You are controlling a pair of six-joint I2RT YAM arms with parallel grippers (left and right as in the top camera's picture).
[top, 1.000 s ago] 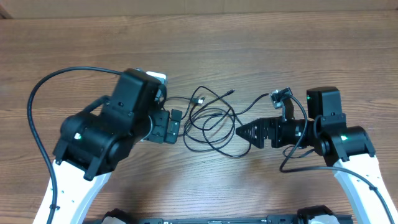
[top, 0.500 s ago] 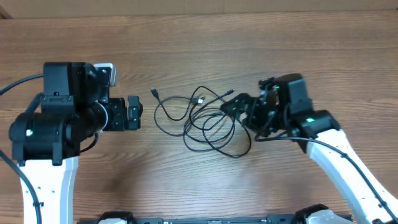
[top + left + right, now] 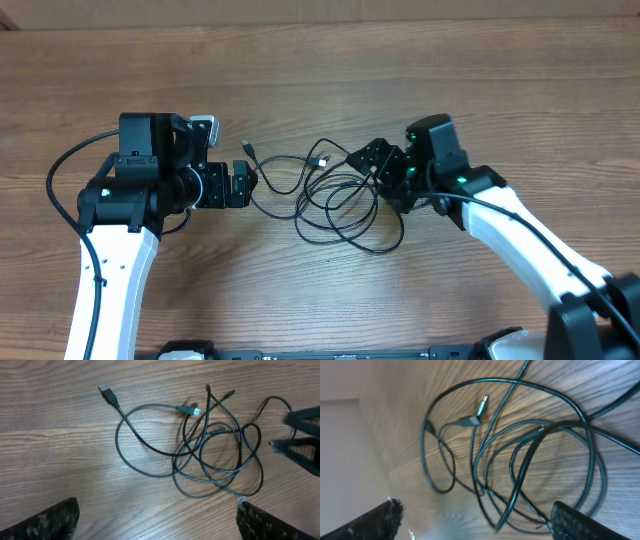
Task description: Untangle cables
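Overhead view: two arms reach in from either side of a wooden table [image 3: 320,70], with the cables [image 3: 335,195] between them.
Cables, location: middle of the table, lying flat on the wood in one loose tangle of thin black overlapping loops.
Cables, layout: one long strand arcs out to the left of the knot and ends in a USB plug [image 3: 249,148]. A second plug [image 3: 321,160] lies at the top of the tangle.
Left wrist view: one more small connector end lies beside a bend of cable at the upper edge of the loops, and several strands cross near the centre.
Left claw [image 3: 243,183]: spread wide and empty. It sits just beside the leftmost loop, but well above it, and does not touch the strand. In its own camera the two fingers sit at the far bottom corners.
Right claw [image 3: 375,172]: spread, over the upper right edge of the tangle and tilted down toward it.
Right wrist view: loops lie between the two fingers on the table. One strand runs close to the right-hand finger [image 3: 585,520], but none is visibly pinched.
Tangle state: loops remain crossed.
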